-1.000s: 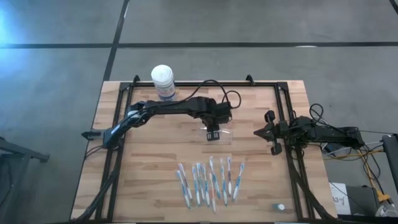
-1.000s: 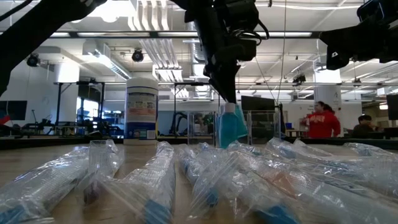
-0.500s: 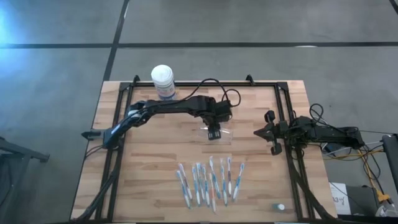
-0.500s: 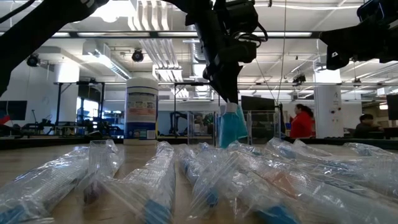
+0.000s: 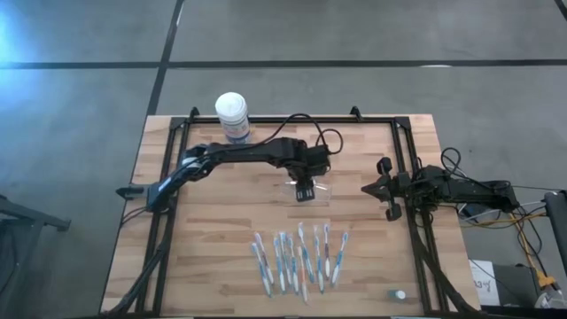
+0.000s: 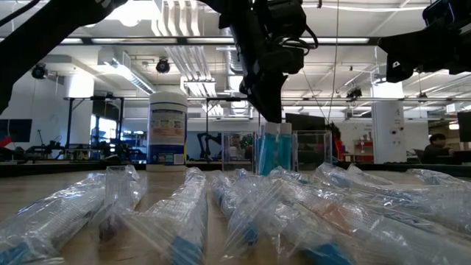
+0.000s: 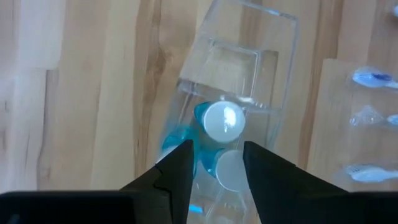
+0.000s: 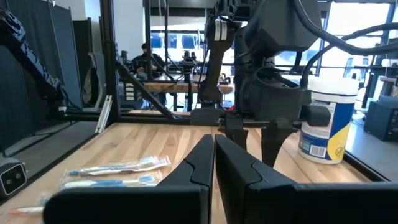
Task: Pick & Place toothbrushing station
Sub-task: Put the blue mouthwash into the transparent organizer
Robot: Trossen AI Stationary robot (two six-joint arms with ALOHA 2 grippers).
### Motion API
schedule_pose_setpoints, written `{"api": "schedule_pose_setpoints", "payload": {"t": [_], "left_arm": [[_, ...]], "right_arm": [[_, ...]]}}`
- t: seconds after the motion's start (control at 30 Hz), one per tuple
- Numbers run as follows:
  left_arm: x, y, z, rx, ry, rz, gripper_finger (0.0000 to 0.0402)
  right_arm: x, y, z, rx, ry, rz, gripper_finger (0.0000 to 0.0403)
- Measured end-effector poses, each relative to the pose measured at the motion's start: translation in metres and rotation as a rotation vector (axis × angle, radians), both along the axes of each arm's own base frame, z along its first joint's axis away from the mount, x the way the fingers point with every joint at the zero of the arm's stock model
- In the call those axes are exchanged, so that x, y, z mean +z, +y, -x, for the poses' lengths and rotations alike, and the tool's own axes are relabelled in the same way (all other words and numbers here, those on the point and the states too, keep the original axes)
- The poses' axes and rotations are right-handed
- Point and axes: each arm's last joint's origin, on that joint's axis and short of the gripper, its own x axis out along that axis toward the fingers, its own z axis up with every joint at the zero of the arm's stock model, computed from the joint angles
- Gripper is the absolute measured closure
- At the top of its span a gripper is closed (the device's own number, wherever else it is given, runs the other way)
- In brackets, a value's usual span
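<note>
Left gripper hangs straight above the clear holder, which stands on the bench near its middle. Its two fingers are parted, one to each side of a white-capped blue bottle that stands upright inside the holder, and they do not press on it. A second blue bottle stands just beside the first in the same holder. In the low view the fingertips sit just above the bottle tops.

Toward the camera side of the bench from the holder, a row of wrapped toothbrushes lies flat, well apart from the holder. A white-lidded canister with a blue label stands at the far edge of the bench, to the left arm's side of the holder.

Right gripper waits near the bench's right edge, well apart from the holder, its fingers closed together on nothing. A small white-capped blue bottle lies at the bench's near right corner.
</note>
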Motion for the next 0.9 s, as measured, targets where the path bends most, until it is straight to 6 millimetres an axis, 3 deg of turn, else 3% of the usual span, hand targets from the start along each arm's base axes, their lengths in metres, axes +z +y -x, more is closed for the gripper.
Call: {"api": "schedule_pose_setpoints", "payload": {"t": [0.37, 0.57, 0.67, 0.77, 0.9], "left_arm": [[0.038, -0.004, 0.018, 0.022, -0.060, -0.006, 0.0255], [0.076, -0.021, 0.042, -0.055, -0.109, 0.010, 0.0255], [0.106, -0.037, 0.062, -0.095, -0.177, 0.007, 0.0255], [0.135, -0.053, 0.095, -0.140, -0.261, 0.000, 0.0257], [0.147, -0.070, 0.146, -0.162, -0.390, -0.010, 0.0270]], "right_arm": [[0.000, 0.000, 0.000, 0.000, -0.001, -0.002, 0.0392], [0.000, 0.000, 0.000, 0.001, 0.000, -0.006, 0.0392], [0.000, 0.000, 0.000, 0.002, 0.002, -0.007, 0.0392], [0.000, 0.000, 0.000, 0.003, 0.005, -0.007, 0.0392], [-0.001, 0.000, 0.000, 0.004, 0.009, -0.010, 0.0392]]}}
